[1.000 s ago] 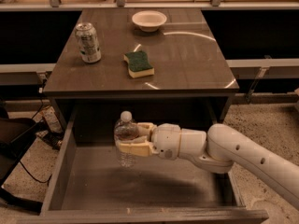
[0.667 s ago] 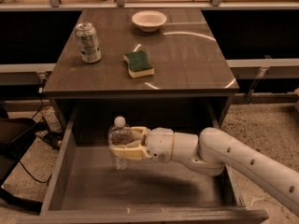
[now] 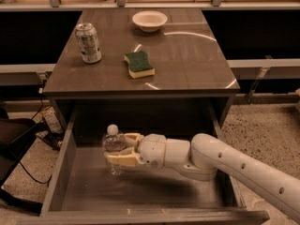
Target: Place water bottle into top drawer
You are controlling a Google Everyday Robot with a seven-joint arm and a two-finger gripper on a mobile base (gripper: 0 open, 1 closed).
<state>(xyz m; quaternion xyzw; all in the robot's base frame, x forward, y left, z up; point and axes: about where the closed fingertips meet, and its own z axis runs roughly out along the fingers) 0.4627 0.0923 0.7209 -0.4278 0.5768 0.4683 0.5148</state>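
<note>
One claw (image 3: 117, 148) clamped on water bottle (image 3: 113, 141), inside top drawer (image 3: 154, 195), bottle base indistinct

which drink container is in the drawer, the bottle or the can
The small clear ribbed plastic water bottle with white cap, gripped upright by the end effector inside the open grey top drawer. The silver-green soda can stands on the tabletop.
</note>
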